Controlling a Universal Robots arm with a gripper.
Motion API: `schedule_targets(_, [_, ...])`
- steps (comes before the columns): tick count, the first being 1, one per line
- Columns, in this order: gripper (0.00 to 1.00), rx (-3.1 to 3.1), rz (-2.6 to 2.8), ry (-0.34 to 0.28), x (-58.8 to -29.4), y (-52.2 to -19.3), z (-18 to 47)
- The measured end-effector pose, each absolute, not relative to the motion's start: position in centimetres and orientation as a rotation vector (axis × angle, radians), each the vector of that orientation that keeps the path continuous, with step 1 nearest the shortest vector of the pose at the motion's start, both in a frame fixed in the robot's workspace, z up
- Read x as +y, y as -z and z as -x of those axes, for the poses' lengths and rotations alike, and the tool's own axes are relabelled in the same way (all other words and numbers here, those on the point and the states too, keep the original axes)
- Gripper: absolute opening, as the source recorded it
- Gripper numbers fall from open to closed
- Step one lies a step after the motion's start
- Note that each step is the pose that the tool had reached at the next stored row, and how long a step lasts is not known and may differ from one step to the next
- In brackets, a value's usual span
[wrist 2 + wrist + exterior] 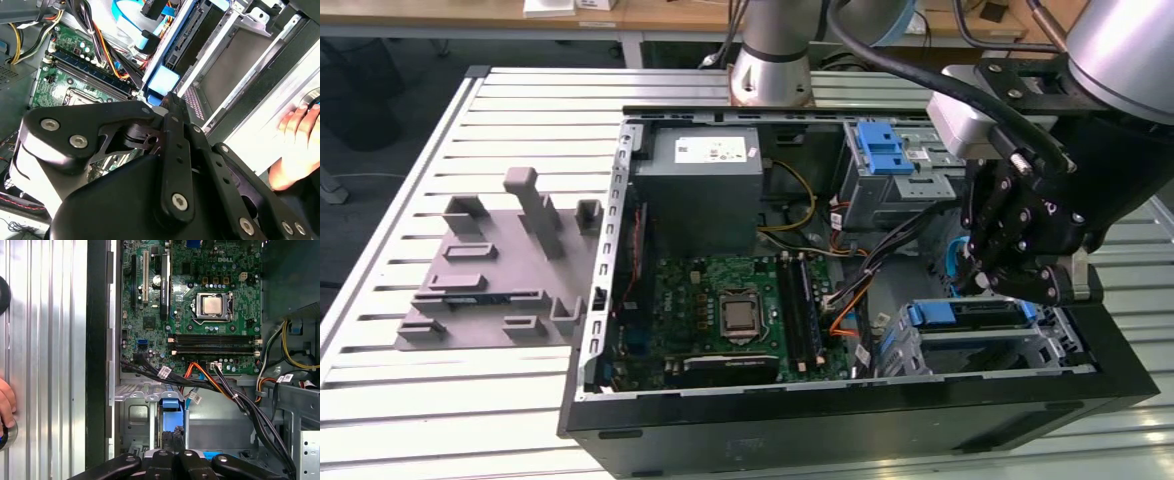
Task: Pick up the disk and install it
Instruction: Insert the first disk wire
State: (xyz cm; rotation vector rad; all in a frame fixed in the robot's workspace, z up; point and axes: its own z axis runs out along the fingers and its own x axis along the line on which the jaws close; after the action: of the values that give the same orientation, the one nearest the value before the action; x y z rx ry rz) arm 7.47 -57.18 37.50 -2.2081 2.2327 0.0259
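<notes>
Disk (983, 316) (blue-framed) just beneath gripper (1010, 287)

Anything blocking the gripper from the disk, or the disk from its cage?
Nothing visible. The gripper is right at the disk, which stands edge-on in the metal cage slot. The cable bundle passes close beside its blue end, apparently not across the slot.

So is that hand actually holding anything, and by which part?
Cannot tell: the hand sits right at the blue-framed end of the disk, but the contact itself is hidden.
</notes>
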Motion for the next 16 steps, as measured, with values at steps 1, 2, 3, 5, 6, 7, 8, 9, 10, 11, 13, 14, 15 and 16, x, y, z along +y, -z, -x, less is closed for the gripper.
schedule_targets(1, [0.11,2.233,2.208,-0.026,-57.2,-37.5,-7.5])
schedule_targets(2, [0.11,2.233,2.208,-0.026,-57.2,-37.5,-7.5])
schedule_targets(3, [0.11,2.233,2.208,-0.026,-57.2,-37.5,-7.5])
schedule_targets(5, [0.11,2.233,2.208,-0.026,-57.2,-37.5,-7.5])
schedule_targets(6, [0.11,2.233,2.208,-0.026,-57.2,-37.5,-7.5])
schedule_targets(7, [0.11,2.233,2.208,-0.026,-57.2,-37.5,-7.5])
schedule_targets(8, [0.11,2.233,2.208,-0.026,-57.2,-37.5,-7.5])
schedule_targets(9, [0.11,2.233,2.208,-0.026,-57.2,-37.5,-7.5])
schedule_targets(10, [0.11,2.233,2.208,-0.026,-57.2,-37.5,-7.6])
schedule_targets(11, [0.11,2.233,2.208,-0.026,-57.2,-37.5,-7.7])
schedule_targets(13, [0.11,2.233,2.208,-0.026,-57.2,-37.5,-8.1])
schedule_targets(14, [0.11,2.233,2.208,-0.026,-57.2,-37.5,-8.4])
schedule_targets(15, [0.11,2.233,2.208,-0.026,-57.2,-37.4,-8.7])
schedule_targets(16, [0.11,2.233,2.208,-0.026,-57.2,-37.4,-9.1])
